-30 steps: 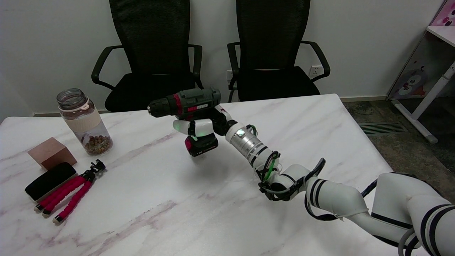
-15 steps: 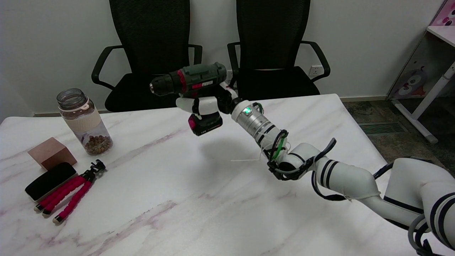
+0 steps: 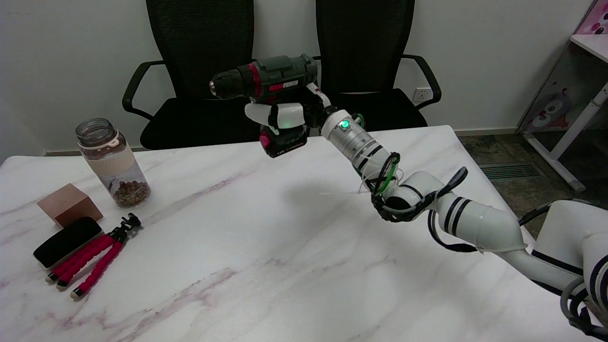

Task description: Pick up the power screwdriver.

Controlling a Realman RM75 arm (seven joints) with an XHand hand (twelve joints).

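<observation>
The power screwdriver (image 3: 266, 78) is up in the air above the far side of the table (image 3: 266, 247), its dark nose pointing left and its body level. The right hand (image 3: 287, 116) grips its handle, white fingers (image 3: 259, 111) wrapped across the near side just under the body, with the red-and-black battery (image 3: 284, 142) sticking out below them. The arm reaches up and to the far left from the lower right, wrist raised, a green light showing on the forearm. The handle itself is hidden behind the fingers, and the thumb cannot be made out.
</observation>
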